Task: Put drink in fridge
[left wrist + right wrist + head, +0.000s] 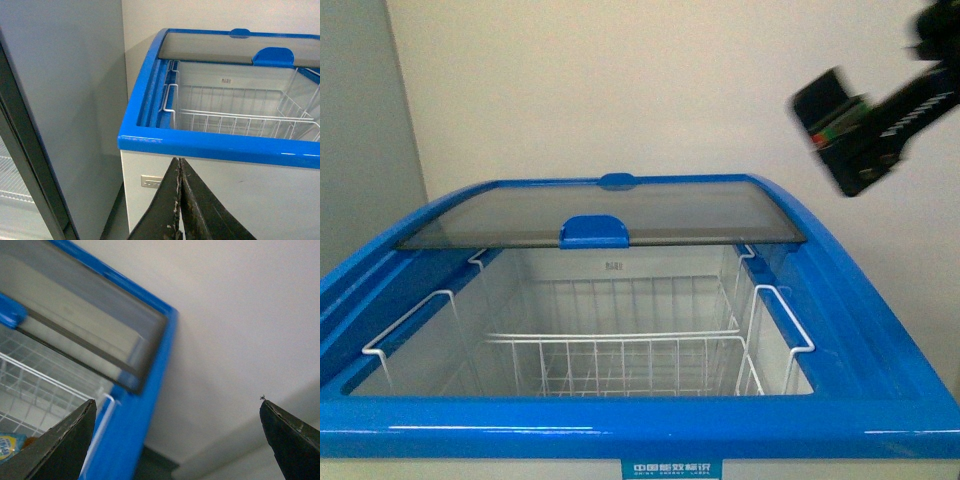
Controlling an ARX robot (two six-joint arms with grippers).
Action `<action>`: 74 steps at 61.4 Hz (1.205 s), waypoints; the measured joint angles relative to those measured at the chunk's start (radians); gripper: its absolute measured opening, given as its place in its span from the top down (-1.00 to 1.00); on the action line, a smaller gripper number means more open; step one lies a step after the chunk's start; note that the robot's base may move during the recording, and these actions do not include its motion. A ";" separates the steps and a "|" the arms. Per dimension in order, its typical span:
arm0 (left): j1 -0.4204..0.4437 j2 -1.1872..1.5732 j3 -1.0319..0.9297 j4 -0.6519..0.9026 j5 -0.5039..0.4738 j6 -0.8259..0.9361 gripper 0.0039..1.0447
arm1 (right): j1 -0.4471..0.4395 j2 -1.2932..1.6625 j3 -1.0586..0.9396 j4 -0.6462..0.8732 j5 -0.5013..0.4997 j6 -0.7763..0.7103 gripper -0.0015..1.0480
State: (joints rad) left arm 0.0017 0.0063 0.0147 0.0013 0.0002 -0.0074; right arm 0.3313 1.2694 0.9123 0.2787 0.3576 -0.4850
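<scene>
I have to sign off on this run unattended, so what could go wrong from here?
No drink is clearly visible, and the right gripper is open and empty, so placement cannot be confirmed. The glass lid is slid back, leaving the fridge open and possibly losing cold. The right arm hangs above the blue rim and might clip it when lowering.

Right arm [880, 120] is blurring out and getting cropped at the front view's edge. Something yellow-blue [9, 446] is peeking from behind a right gripper finger [55, 447], can't tell what.
</scene>
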 joint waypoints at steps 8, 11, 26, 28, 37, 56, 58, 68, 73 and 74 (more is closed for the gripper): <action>0.000 0.000 0.000 0.000 0.000 0.000 0.96 | 0.022 -0.384 -0.208 -0.305 0.193 0.341 -0.86; 0.000 0.000 0.000 0.000 0.000 0.000 0.96 | 0.053 -0.493 -0.259 -0.404 0.252 0.415 -0.86; 0.000 -0.001 0.000 0.000 0.000 0.000 0.96 | 0.224 -0.931 -0.567 -0.440 0.366 0.692 -0.67; 0.000 -0.002 0.000 0.000 0.000 0.000 0.96 | 0.177 -0.985 -0.664 -0.317 0.211 0.624 -0.49; 0.000 -0.002 0.000 0.000 0.001 0.000 0.96 | 0.035 -1.093 -0.743 -0.273 -0.010 0.518 0.03; 0.000 -0.002 0.000 0.000 0.000 0.000 0.96 | -0.153 -1.172 -0.816 -0.279 -0.190 0.490 0.94; 0.000 -0.002 0.000 0.000 0.000 0.000 0.96 | -0.163 -1.176 -0.821 -0.279 -0.198 0.489 0.94; 0.000 -0.002 0.000 0.000 0.000 0.000 0.96 | -0.323 -1.206 -0.843 -0.286 -0.349 0.488 0.94; 0.000 -0.002 0.000 0.000 0.000 0.000 0.96 | -0.326 -1.215 -0.854 -0.286 -0.355 0.488 0.94; 0.000 -0.002 0.000 0.000 0.000 0.000 0.96 | -0.327 -1.218 -0.858 -0.286 -0.355 0.488 0.94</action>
State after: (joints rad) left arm 0.0017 0.0044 0.0147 0.0013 0.0002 -0.0071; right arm 0.0044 0.0517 0.0544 -0.0074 0.0025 0.0032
